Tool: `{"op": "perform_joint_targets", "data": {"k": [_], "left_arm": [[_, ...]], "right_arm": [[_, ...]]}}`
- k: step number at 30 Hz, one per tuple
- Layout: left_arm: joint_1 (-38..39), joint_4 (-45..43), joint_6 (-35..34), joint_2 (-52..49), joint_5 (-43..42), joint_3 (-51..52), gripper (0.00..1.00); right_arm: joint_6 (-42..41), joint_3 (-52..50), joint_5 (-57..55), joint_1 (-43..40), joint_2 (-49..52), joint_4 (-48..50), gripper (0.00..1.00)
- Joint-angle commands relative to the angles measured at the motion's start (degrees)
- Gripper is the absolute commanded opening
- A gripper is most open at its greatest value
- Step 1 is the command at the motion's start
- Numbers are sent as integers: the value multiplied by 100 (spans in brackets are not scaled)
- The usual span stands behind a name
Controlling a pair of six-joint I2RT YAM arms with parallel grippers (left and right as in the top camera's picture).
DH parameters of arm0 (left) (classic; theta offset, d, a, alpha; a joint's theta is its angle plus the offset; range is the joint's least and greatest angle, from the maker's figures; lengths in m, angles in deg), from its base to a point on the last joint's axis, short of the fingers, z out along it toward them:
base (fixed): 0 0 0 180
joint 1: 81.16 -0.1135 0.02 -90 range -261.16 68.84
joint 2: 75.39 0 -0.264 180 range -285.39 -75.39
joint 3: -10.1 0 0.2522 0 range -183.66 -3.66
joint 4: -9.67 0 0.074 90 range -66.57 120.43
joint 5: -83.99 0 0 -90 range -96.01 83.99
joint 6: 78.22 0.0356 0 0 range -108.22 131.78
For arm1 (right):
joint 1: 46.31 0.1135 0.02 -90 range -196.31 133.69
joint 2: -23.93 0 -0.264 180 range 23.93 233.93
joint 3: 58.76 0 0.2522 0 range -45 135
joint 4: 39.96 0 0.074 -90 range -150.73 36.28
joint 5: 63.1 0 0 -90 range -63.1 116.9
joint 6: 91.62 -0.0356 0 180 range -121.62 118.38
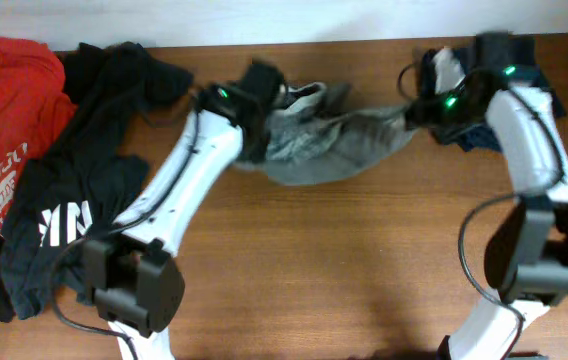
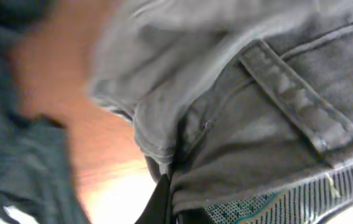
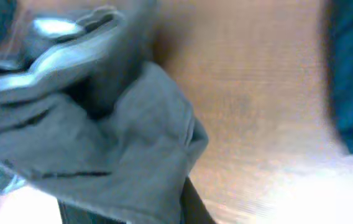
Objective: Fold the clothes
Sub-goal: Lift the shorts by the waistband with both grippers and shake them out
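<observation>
The grey-khaki shorts [image 1: 329,148] hang stretched between my two grippers over the far middle of the table. My left gripper [image 1: 256,128] is shut on their left end, where the left wrist view shows a belt loop and the pale patterned waistband lining [image 2: 276,202]. My right gripper [image 1: 416,112] is shut on their right end, with bunched grey cloth [image 3: 114,149] in the left half of its view. The black white-printed tee [image 1: 74,190] and red tee [image 1: 19,110] lie heaped at far left. The navy garment [image 1: 479,135] lies at far right behind my right arm.
The wooden table [image 1: 344,260] runs to a pale back wall [image 1: 264,20]. The clothes pile covers the left edge. Both arm bases stand at the near edge, left [image 1: 129,285] and right [image 1: 534,260].
</observation>
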Motion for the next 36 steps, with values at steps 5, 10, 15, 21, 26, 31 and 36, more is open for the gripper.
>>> {"op": "perform_joint_targets", "data": {"k": [5, 10, 15, 21, 26, 31, 36], "left_arm": [[-396, 605, 225, 365, 809, -2420, 1], [-529, 667, 483, 409, 940, -3685, 1], [-535, 850, 501, 546, 1283, -4365, 1], [-535, 1147, 492, 872, 1233, -4463, 1], [-535, 1434, 494, 944, 562, -4463, 1], [-535, 1735, 498, 1119, 693, -4463, 1], [-535, 1685, 498, 1626, 1054, -4463, 1]], "right_arm": [[227, 1631, -822, -11, -767, -1027, 4], [227, 2555, -962, -11, -981, -1637, 4], [225, 3335, -1165, -11, -1209, -2140, 4], [199, 3729, -1659, -11, -1541, -2511, 4], [201, 3729, -1528, -4, -1668, -2745, 4], [203, 3729, -1530, -7, -1735, -3062, 4], [201, 3729, -1537, -7, -2090, -3073, 4]]}}
